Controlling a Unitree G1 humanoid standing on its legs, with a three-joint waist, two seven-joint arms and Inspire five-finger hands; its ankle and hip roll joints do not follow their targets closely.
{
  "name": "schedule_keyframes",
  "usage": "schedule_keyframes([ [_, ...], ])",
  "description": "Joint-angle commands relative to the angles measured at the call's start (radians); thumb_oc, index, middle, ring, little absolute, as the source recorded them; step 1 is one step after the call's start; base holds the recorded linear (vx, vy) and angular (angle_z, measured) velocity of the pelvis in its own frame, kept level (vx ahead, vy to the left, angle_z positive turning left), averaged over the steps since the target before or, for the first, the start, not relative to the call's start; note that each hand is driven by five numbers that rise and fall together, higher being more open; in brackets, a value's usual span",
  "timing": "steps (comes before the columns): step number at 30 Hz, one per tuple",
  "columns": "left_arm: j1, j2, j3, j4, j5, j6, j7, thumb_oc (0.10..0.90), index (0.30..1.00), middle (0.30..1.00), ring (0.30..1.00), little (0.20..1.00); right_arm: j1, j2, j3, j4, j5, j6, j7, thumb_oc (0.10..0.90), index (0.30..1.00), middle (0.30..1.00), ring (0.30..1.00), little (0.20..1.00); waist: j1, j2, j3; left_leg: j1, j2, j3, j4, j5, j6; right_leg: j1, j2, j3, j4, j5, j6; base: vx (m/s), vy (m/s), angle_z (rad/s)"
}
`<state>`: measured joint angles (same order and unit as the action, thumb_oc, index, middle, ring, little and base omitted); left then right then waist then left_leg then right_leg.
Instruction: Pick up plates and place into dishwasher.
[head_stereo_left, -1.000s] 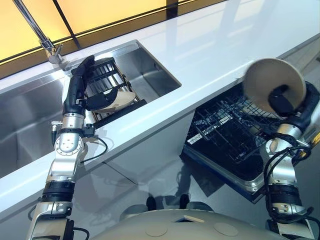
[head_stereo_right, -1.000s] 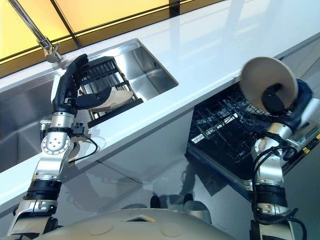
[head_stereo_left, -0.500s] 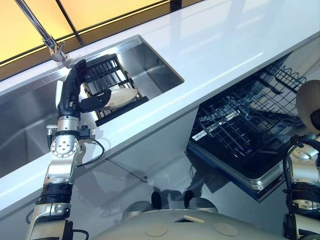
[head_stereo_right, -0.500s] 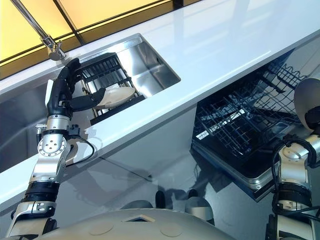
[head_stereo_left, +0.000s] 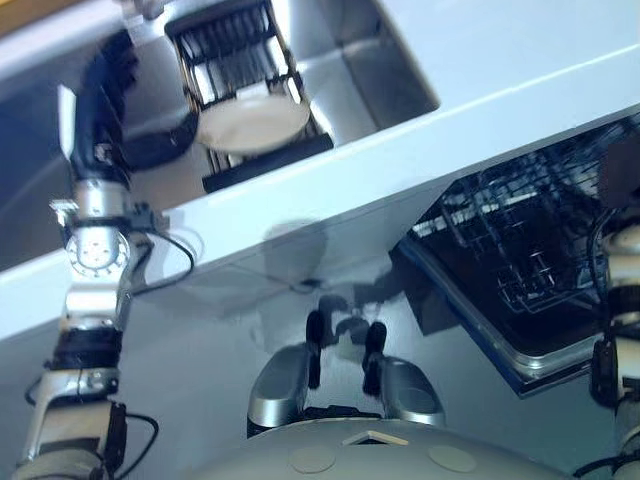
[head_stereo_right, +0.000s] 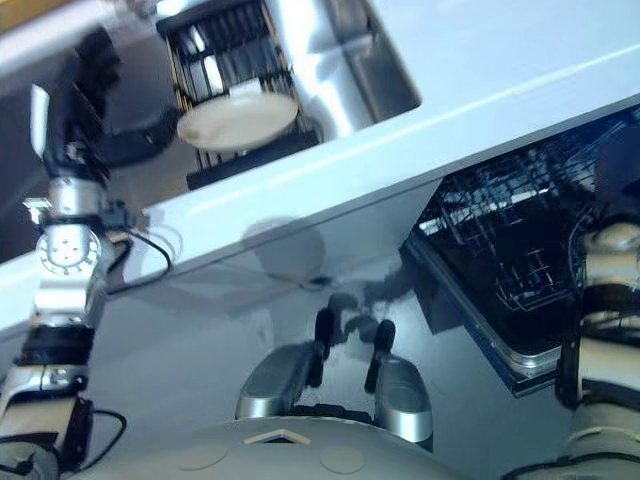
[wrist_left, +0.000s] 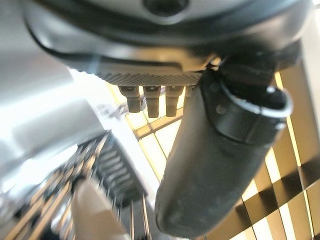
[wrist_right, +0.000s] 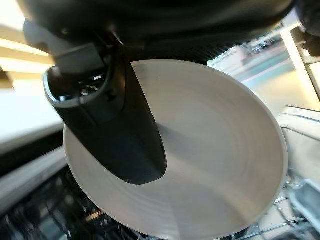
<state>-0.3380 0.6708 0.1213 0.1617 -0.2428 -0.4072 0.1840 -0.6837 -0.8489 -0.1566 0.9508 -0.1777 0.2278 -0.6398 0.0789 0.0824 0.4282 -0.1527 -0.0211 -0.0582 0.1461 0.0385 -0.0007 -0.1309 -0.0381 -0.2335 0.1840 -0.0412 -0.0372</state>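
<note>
While our right hand (wrist_right: 115, 125) grips a pale plate (wrist_right: 210, 155), its dark thumb lies across the plate's face and the fingers are hidden behind the plate, so we hold it pinched at one edge. Past the plate's lower rim we see the wires of the dishwasher rack (head_stereo_left: 520, 240), which stands pulled out under the front edge of the white tabletop (head_stereo_left: 520, 60), toward the right end. In the head views our right arm shows at the right edge beside that rack, blurred.

Our left hand (head_stereo_left: 150, 150) reaches over the front edge of the tabletop into the steel sink (head_stereo_left: 370, 60). There a second plate (head_stereo_left: 252, 122) lies nearly flat on the near end of a black dish rack (head_stereo_left: 235, 50) that sits in the sink. The left thumb points toward that plate's left rim; we cannot tell if it touches. In the left wrist view the fingers (wrist_left: 150, 100) show as short stubs beside the extended thumb, and we cannot tell how far they are curled.
</note>
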Motion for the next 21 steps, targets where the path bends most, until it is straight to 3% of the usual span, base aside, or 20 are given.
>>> schedule_keyframes([
  [1, 0.0, 0.063, 0.03, -0.067, -0.043, -0.16, 0.103, 0.8, 0.9, 0.9, 0.9, 0.9, -0.079, -0.156, 0.105, -0.03, -0.053, 0.028, -0.046, 0.1, 0.3, 0.3, 0.3, 0.2, 0.029, -0.013, -0.034, -0.094, -0.011, -0.027, 0.069, -0.034, 0.004, -0.159, 0.032, 0.016, 0.287, -0.137, -0.009, -0.14, -0.013, 0.1],
  [7, -0.03, 0.058, 0.041, -0.052, -0.047, -0.158, 0.136, 0.8, 0.9, 0.9, 0.9, 0.9, -0.115, -0.155, 0.193, 0.065, -0.158, 0.092, 0.095, 0.1, 0.3, 0.3, 0.3, 0.2, 0.038, -0.015, 0.004, -0.161, -0.027, -0.039, 0.109, -0.02, 0.013, -0.224, 0.032, 0.026, 0.337, -0.133, -0.007, -0.04, 0.019, 0.06],
  [14, -0.017, 0.044, 0.049, -0.085, -0.013, -0.173, 0.176, 0.8, 0.9, 0.9, 0.9, 0.9, -0.085, -0.115, 0.262, 0.104, -0.194, 0.176, 0.225, 0.1, 0.3, 0.3, 0.3, 0.2, 0.041, -0.01, 0.031, -0.191, -0.034, -0.039, 0.119, -0.004, 0.017, -0.252, 0.03, 0.04, 0.351, -0.123, -0.005, -0.02, 0.066, -0.05],
  [15, -0.016, 0.044, 0.05, -0.086, -0.012, -0.174, 0.176, 0.8, 0.9, 0.9, 0.9, 0.9, -0.083, -0.113, 0.263, 0.106, -0.193, 0.176, 0.227, 0.226, 0.408, 0.408, 0.408, 0.326, 0.041, -0.01, 0.033, -0.191, -0.034, -0.038, 0.119, -0.004, 0.017, -0.252, 0.03, 0.041, 0.351, -0.122, -0.005, -0.02, 0.052, -0.07],
  [16, -0.014, 0.042, 0.053, -0.092, -0.01, -0.174, 0.178, 0.8, 0.9, 0.9, 0.9, 0.9, -0.076, -0.105, 0.27, 0.108, -0.18, 0.183, 0.226, 0.8, 0.9, 0.9, 0.9, 0.9, 0.041, -0.011, 0.035, -0.19, -0.034, -0.037, 0.119, -0.004, 0.018, -0.251, 0.03, 0.044, 0.348, -0.119, -0.003, -0.01, 0.059, -0.07],
  [21, -0.001, 0.039, 0.059, -0.091, -0.008, -0.18, 0.183, 0.8, 0.9, 0.9, 0.9, 0.9, -0.07, -0.088, 0.288, 0.093, -0.177, 0.199, 0.233, 0.8, 0.9, 0.9, 0.9, 0.9, 0.042, -0.018, 0.04, -0.18, -0.036, -0.03, 0.122, -0.007, 0.02, -0.237, 0.026, 0.053, 0.328, -0.107, 0.004, -0.02, 0.065, -0.02],
])
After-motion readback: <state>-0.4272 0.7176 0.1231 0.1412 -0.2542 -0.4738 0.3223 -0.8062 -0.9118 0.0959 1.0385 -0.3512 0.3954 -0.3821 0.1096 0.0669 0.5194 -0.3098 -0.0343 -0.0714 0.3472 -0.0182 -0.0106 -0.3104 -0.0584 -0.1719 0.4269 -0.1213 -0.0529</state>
